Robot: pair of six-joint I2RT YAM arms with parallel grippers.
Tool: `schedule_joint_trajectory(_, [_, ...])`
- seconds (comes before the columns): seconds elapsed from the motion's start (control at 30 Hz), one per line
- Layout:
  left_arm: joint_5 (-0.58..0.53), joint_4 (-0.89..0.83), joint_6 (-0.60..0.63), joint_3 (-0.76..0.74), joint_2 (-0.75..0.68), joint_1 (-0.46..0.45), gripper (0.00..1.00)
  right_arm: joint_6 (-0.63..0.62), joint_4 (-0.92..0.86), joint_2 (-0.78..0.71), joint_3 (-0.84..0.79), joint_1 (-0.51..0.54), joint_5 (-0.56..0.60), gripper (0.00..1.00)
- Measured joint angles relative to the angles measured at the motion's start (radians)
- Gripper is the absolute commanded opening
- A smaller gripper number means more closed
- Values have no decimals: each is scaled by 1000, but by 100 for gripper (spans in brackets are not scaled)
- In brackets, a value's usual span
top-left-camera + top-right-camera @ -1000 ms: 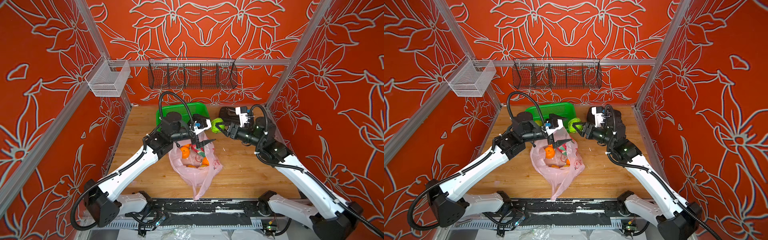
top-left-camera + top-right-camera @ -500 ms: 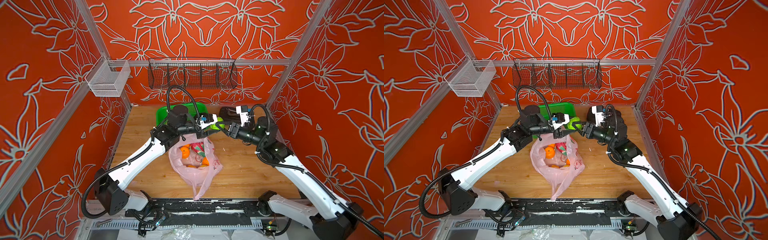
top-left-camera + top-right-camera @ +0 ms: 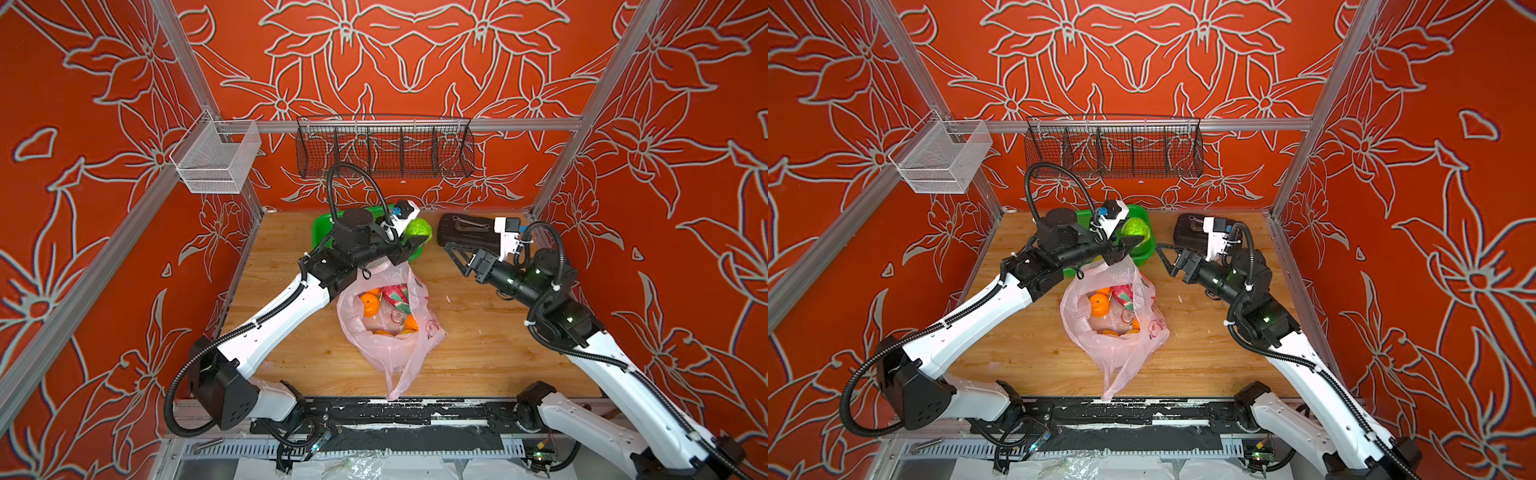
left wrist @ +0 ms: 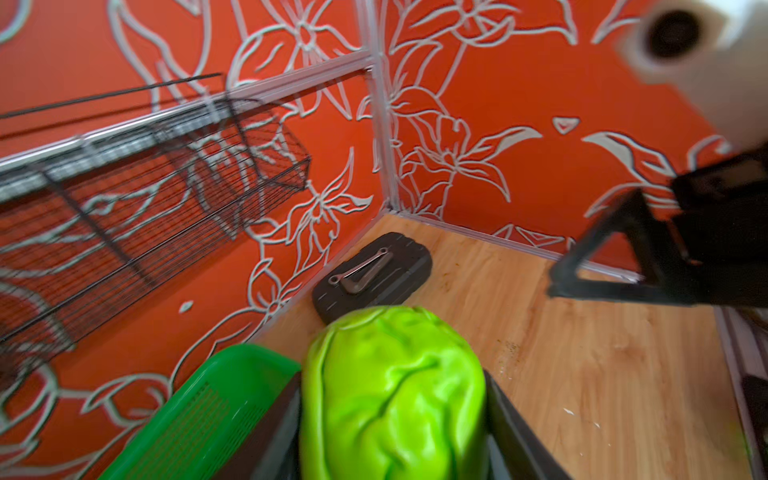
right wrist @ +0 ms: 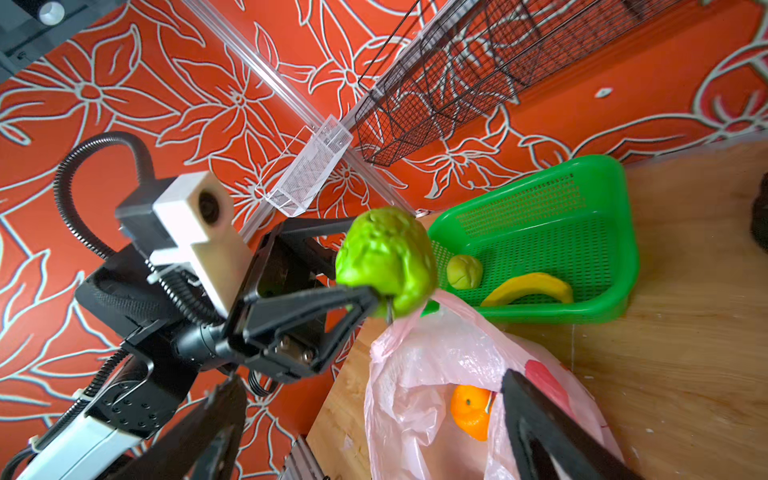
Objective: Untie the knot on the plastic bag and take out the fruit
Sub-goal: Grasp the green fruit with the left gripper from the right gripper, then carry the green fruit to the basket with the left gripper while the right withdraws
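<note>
Left fingers (image 5: pixel 316 299) clamped on a green fruit (image 4: pixel 390 390), held above the right rim of the green basket (image 5: pixel 623 249) at the far side of the counter (image 3: pixel 478 332). Right fingers (image 5: pixel 536 415) spread wide and empty, just to the right. Plastic bag (image 3: pixel 395 349) lies at counter centre, mouth open, with oranges (image 3: pixel 370 303) and dragon fruit (image 3: pixel 395 295) inside; banana (image 5: pixel 528 286) in basket

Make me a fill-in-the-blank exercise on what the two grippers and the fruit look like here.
The fruit in the left gripper is coloured ____.
The right gripper holds nothing; its jaws stand ____.
The bag with the orange is coloured ____.
Missing words: green; open; pink.
</note>
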Motion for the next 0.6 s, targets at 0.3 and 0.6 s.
schedule_joint_trajectory(0.3, [-209, -115, -370, 58, 14, 214, 28, 0, -17, -20, -50, 0, 87, 97])
schedule_joint_trajectory(0.6, [-372, -241, -509, 69, 128, 361, 27, 7, -20, 2, -57, 0, 98, 97])
